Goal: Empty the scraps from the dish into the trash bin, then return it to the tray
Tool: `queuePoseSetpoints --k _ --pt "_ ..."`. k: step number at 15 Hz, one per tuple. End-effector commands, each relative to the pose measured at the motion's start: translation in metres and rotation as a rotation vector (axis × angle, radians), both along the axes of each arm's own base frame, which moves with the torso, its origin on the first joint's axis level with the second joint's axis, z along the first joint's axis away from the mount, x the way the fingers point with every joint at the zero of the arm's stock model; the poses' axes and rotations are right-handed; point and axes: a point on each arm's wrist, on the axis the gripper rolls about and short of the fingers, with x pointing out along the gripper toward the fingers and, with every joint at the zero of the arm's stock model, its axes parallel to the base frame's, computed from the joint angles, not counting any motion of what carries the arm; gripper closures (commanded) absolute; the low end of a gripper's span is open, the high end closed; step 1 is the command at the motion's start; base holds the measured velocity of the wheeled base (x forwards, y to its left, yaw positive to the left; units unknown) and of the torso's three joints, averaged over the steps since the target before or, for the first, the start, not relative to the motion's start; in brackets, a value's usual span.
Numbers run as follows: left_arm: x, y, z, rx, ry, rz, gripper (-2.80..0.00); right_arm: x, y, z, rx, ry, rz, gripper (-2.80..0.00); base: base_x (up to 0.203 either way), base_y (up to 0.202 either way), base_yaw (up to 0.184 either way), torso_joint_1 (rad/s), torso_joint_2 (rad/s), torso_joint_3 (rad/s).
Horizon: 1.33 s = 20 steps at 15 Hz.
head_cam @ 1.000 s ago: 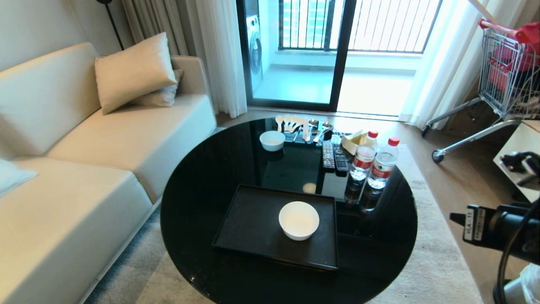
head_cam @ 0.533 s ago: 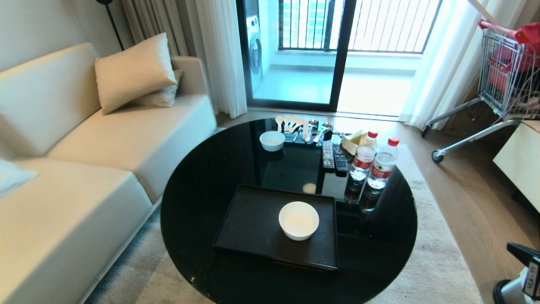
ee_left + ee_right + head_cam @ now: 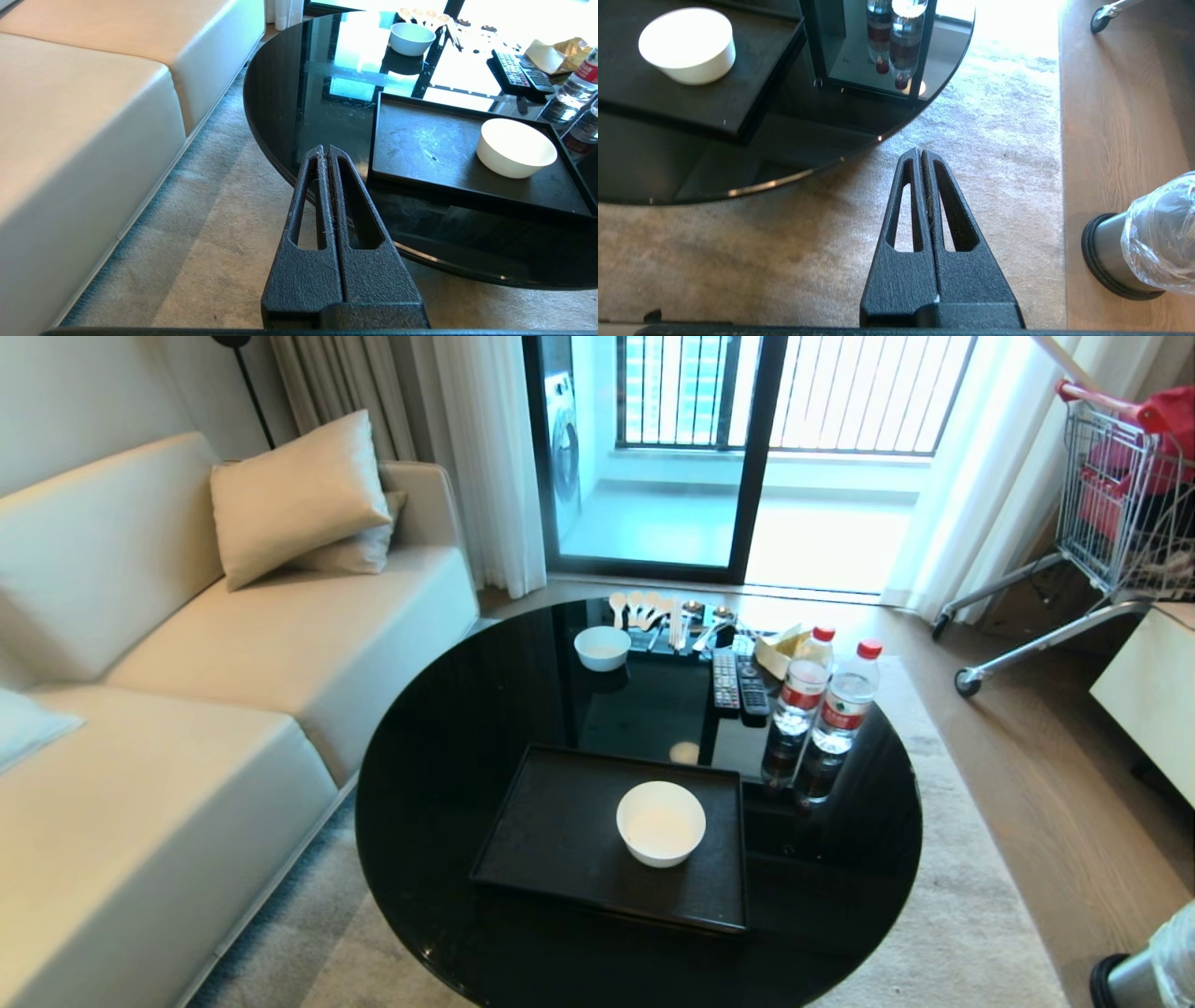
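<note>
Now that the right gripper (image 3: 921, 151) has left the head view, fingers together, dish (image 3: 661, 822) on tray (image 3: 560, 831).

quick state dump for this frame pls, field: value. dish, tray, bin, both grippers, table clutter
dish: white bowl upright on the tray, looks empty
tray: black, rectangular, on the near part of the round black table
trash bin: on the floor to the robot's right, clear bag liner; contents not visible
left gripper: shut, empty, off the table's edge, above the carpet
right gripper: shut, empty, above the carpet between table and bin
table clutter: second small bowl, spoons, two remotes, two water bottles
</note>
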Motion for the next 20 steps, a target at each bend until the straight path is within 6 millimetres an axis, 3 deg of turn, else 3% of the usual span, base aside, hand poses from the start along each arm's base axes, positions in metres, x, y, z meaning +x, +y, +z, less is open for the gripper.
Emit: queuePoseSetpoints --k 1,7,20 --pt "0.0 0.0 0.0 -0.001 -0.001 0.001 0.0 -0.018 0.001 -0.013 -0.001 -0.072 0.016 0.0 0.0 0.0 0.0 0.0 0.0 0.0" --pt "0.0 0.0 0.0 -0.001 -0.001 0.001 0.0 -0.031 0.001 -0.018 -0.003 -0.224 0.031 0.0 0.0 0.0 0.0 0.0 0.0 0.0" --pt "0.0 0.0 0.0 -0.001 -0.001 0.001 0.0 -0.032 0.0 -0.018 0.008 -0.231 0.035 0.0 0.0 0.0 0.0 0.0 0.0 0.0"
